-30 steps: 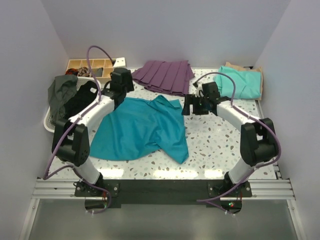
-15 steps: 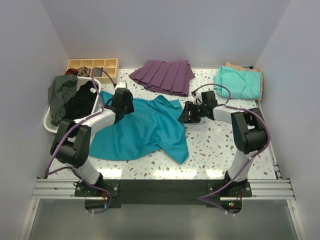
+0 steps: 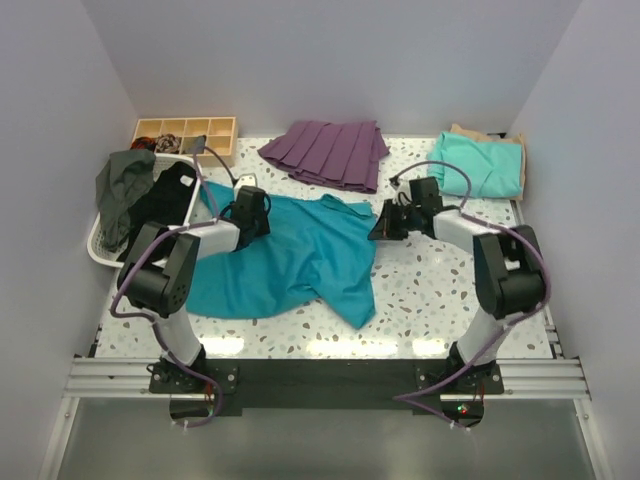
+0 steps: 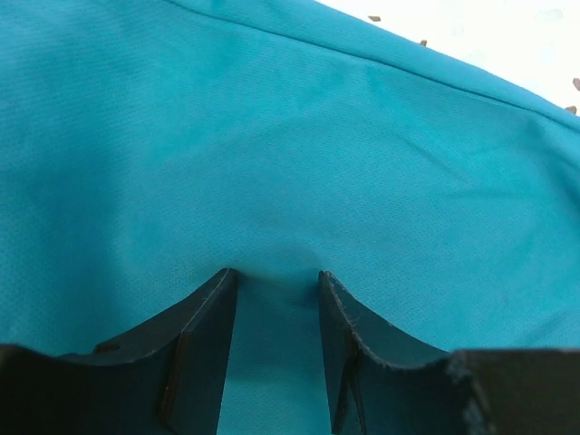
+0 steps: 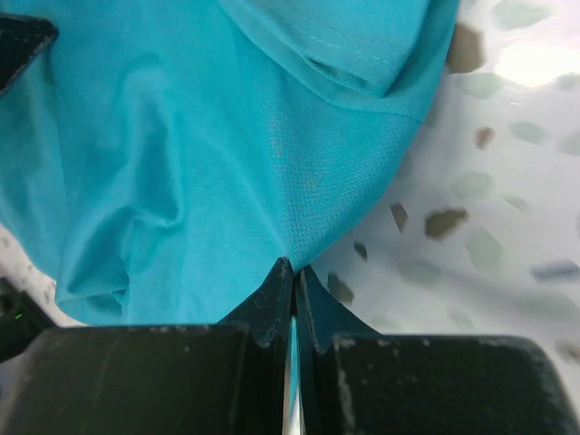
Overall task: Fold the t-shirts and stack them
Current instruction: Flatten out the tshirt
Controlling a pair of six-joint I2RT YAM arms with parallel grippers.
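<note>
Top view: speckled table (image 3: pixel 440 290). Teal shirt (image 3: pixel 290 260) lies spread and rumpled at centre. Purple skirt (image 3: pixel 325 150) lies at upper centre. Mint shirt (image 3: pixel 480 165) lies folded at upper right on a tan shirt (image 3: pixel 466 131). Basket (image 3: pixel 100 245) of dark clothes stands at left edge, with a wooden tray (image 3: pixel 185 128) above it.

Left gripper (image 4: pixel 276 276), at the shirt's upper left, presses into the cloth with its jaws apart, cloth showing between them.

Right gripper (image 5: pixel 292 267), at the shirt's upper right, is clenched on the hem.
</note>
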